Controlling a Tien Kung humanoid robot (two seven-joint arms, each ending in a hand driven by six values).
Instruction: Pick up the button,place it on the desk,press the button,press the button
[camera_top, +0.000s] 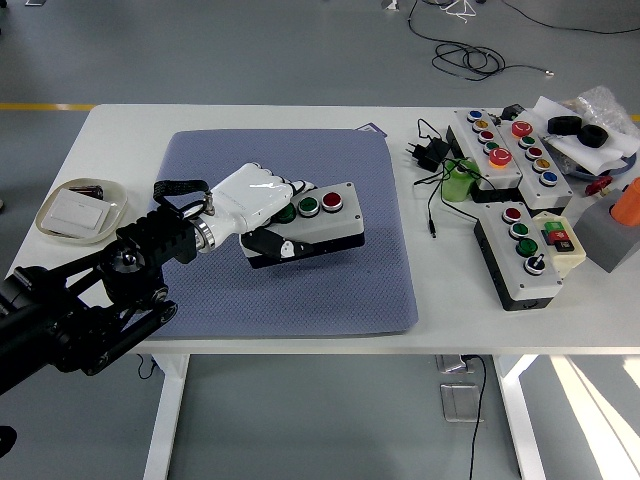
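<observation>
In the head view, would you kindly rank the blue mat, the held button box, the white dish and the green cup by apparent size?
1. blue mat
2. button box, held by the left hand
3. white dish
4. green cup

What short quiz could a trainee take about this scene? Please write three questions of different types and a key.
1. True or false: the left hand grips the button box at its left end.
2. What is under the button box?
A. bare white table
B. blue mat
C. dish
3. Fill in: the three caps visible on the button box are two green and one ____.

Key:
1. True; the fingers wrap that end.
2. B, the blue mat. The dish sits apart at the table's left side.
3. Red; the red cap is to the right of the green ones.
</observation>
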